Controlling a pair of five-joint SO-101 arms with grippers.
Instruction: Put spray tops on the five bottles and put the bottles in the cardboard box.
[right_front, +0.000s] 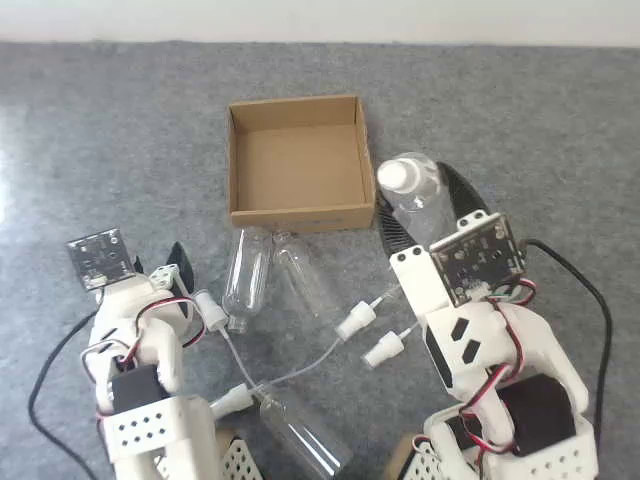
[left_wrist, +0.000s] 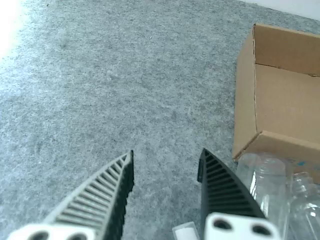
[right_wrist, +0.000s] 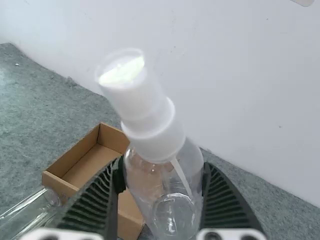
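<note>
The right gripper (right_wrist: 161, 172) is clamped on a clear plastic bottle (right_wrist: 162, 195) carrying its white spray top (right_wrist: 137, 100), held just beside the brown cardboard box (right_front: 295, 217), seemingly for boxing. The left gripper (left_wrist: 166, 159) hangs spread and empty above the grey felt desk (left_wrist: 100, 75).

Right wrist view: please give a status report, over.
Right pincer shut on capped bottle, beside cardboard box. Left pincer open, empty. Box empty; two bare bottles lie at its front.

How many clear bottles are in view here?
4 bottles: one with a spray top in the right gripper, two lying side by side before the cardboard box, one lying between the arms' bases. Another may be hidden.
</note>
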